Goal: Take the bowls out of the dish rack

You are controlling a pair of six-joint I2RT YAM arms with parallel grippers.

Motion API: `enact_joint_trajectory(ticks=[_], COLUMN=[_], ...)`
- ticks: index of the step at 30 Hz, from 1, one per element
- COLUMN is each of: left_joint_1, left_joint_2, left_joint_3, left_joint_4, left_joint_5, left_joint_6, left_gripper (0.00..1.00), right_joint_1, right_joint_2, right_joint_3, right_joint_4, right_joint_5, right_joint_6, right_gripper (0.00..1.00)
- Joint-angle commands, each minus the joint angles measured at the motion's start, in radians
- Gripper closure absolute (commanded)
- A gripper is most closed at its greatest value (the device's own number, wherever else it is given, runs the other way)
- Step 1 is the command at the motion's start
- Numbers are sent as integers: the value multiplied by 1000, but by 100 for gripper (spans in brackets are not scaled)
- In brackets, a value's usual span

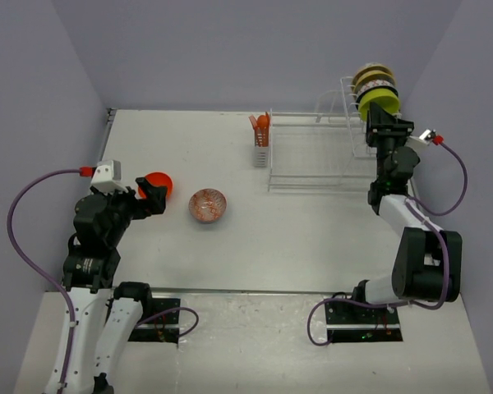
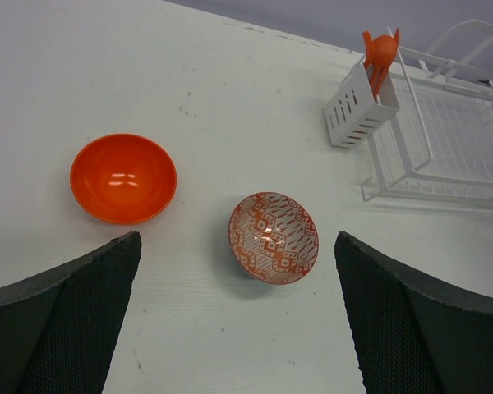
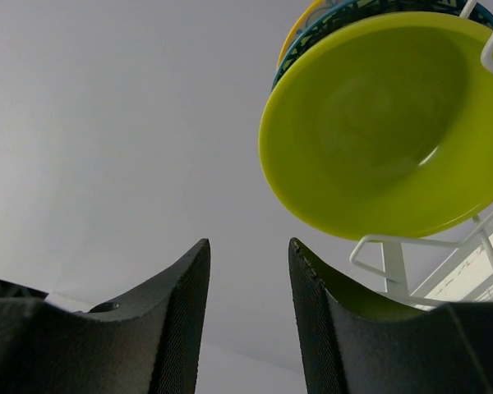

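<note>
At the far right corner of the table, the right end effector points up at a lime-green bowl standing on edge in the taller slotted section of the white wire dish rack. Its fingers are parted by a narrow gap, with nothing between them. More bowls stand on edge behind the green one. A white cutlery basket at the rack's left end holds orange utensils.

Toward the left edge, two bowls sit upright on the table, apart from each other: a plain orange bowl and, to its right, a red-orange patterned bowl. The left end effector hangs over the table beside them, fingers spread wide and gripping nothing.
</note>
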Motion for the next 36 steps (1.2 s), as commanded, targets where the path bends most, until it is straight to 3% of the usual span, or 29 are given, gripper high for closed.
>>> enact_joint_trajectory(ticks=[1, 4, 9, 13, 19, 24, 27, 31, 35, 36], left_joint_1=[-10, -10, -14, -23, -33, -44, -44, -50, -53, -53], left_joint_2=[5, 3, 2, -1, -6, -6, -7, -10, -6, -6], left_joint_3=[-12, -12, -14, -14, -14, -14, -14, -14, -14, -14], left_joint_4=[51, 51, 53, 53, 51, 51, 51, 51, 51, 51], left_joint_5=[19, 19, 17, 17, 16, 17, 16, 16, 19, 19], left_joint_6=[27, 27, 27, 27, 27, 27, 27, 27, 29, 29], left_gripper=[0, 0, 0, 0, 0, 0, 0, 0, 0, 0], right_joint_1=[15, 38, 110, 156, 159, 142, 141, 135, 122, 122], right_joint_2=[-28, -30, -79, -97, -137, -128, -134, -156, -180, -185], right_joint_3=[8, 46, 118, 146, 123, 152, 190, 183, 186, 190], right_joint_4=[38, -15, -302, -364, -404, -371, -456, -412, -420, -424], right_joint_5=[70, 120, 312, 413, 464, 398, 388, 325, 245, 227], right_joint_6=[-43, -65, -66, -97, -86, -166, -192, -279, -368, -382], right_gripper=[55, 55, 54, 54, 52, 51, 49, 39, 17, 15])
